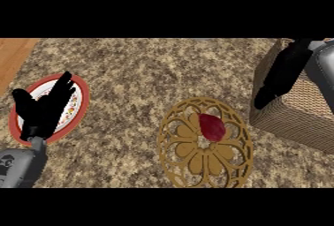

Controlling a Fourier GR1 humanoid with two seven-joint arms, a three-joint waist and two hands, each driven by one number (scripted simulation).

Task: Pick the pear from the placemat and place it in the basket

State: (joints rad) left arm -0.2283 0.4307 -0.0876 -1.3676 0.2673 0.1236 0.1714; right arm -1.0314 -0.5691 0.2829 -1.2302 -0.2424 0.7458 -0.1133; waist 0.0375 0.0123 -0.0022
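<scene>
Pear (211,126), dark red and teardrop-shaped, lies on the round golden openwork placemat (207,154) in the lower middle of the frame, on the mat's upper half, just above its central hub. No hand touches it. The mat lies flat on the speckled brown granite counter (143,70).

At the right edge stands the square woven tan wicker basket (294,119), its near corner just beside the mat's right rim. The black right hand (280,75) comes in from the upper right corner and hangs over the basket's left wall, fingers straight and pointing down and left, holding nothing. It is well apart from the fruit.

At the left of the frame the black left hand (42,110) rests with fingers spread and upright, empty, in front of an oval white plate with a red rim (83,95). A strip of light brown wood (13,48) shows in the upper left corner.
</scene>
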